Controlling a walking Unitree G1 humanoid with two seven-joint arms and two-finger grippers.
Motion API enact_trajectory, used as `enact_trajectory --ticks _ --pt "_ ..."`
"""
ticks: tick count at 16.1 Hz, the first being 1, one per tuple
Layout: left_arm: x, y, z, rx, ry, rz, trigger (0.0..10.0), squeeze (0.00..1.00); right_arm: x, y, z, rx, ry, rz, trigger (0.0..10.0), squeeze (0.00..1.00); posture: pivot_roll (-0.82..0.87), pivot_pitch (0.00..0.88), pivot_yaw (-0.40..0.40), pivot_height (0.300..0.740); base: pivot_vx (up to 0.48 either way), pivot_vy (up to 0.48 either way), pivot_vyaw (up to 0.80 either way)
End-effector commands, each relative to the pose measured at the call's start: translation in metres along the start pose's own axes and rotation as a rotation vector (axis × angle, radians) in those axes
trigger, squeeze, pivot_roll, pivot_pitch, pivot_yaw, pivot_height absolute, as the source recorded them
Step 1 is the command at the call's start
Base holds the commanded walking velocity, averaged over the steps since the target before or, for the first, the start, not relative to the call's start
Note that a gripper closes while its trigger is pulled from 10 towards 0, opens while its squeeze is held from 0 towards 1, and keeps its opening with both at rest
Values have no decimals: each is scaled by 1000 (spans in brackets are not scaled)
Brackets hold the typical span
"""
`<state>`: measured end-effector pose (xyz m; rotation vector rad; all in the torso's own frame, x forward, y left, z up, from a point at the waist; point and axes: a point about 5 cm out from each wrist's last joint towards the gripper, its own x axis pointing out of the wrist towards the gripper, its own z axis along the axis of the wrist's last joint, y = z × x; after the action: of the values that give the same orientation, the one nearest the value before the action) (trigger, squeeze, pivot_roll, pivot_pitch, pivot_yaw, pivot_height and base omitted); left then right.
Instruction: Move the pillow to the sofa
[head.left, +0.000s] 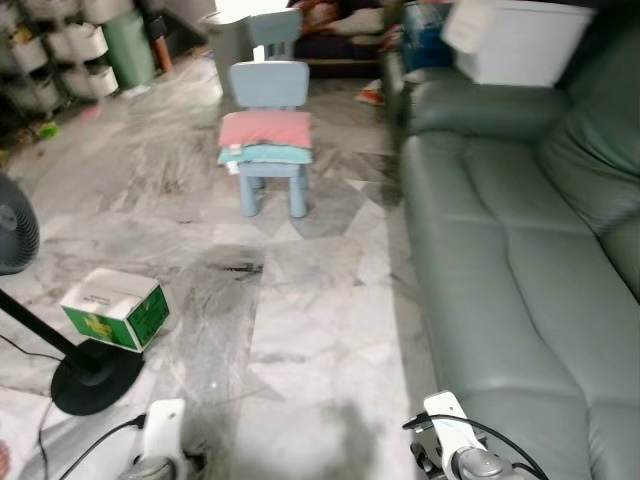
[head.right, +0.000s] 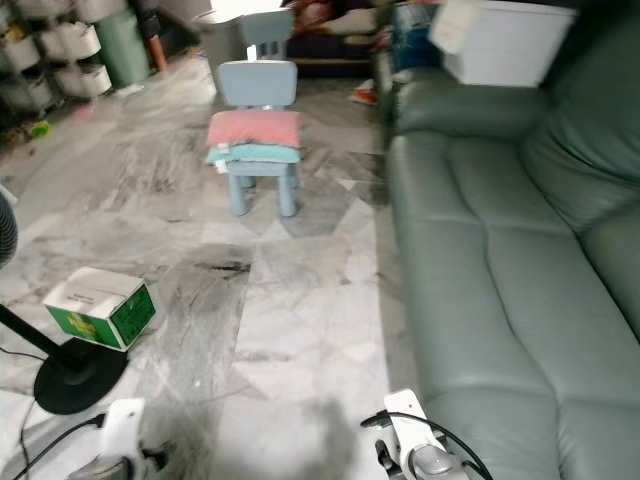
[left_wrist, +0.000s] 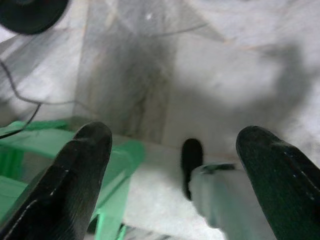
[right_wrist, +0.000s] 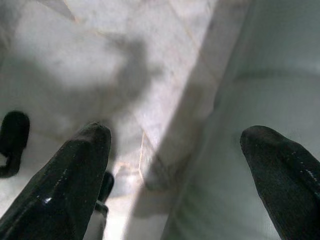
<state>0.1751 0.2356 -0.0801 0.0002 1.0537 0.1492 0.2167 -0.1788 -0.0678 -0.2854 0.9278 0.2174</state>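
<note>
A pink pillow (head.left: 265, 128) lies on a teal cushion (head.left: 266, 154) on the seat of a small light-blue chair (head.left: 270, 85), some way ahead on the marble floor. The grey-green sofa (head.left: 520, 270) runs along my right side. Both arms hang low at the bottom of the eye views. The left gripper (left_wrist: 175, 180) is open over the floor, with nothing between its fingers (left_wrist: 75, 175). My right gripper (right_wrist: 180, 175) is also open and holds nothing; it hangs beside the sofa's front edge (right_wrist: 260, 150).
A green-and-white box (head.left: 115, 308) lies on the floor at my left, next to a black fan stand (head.left: 90, 375) with a cable. A white bin (head.left: 520, 40) rests on the sofa's far arm. Shelves and a green container (head.left: 130, 45) stand at the far left.
</note>
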Motion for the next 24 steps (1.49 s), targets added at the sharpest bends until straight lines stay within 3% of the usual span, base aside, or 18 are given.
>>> enact_trajectory --ticks 1,10,16,24 --pt "1 -7 9 5 -25 -18 10000 0 -1 0 -8 7 19 -3 10000 0 -72 0 -1 720 390 0 0" --pt "1 -9 8 4 -23 -18 10000 0 -1 0 -7 29 12 -8 10000 0 -74 0 0 720 374 0 0" --pt "1 -7 7 5 -14 6 10000 0 -1 0 -7 23 12 -9 10000 0 -78 0 3 720 0 0 0" --pt "1 -6 6 -1 -10 12 10000 0 -1 1 -7 30 12 -10 10000 0 -83 0 8 720 0 0 666"
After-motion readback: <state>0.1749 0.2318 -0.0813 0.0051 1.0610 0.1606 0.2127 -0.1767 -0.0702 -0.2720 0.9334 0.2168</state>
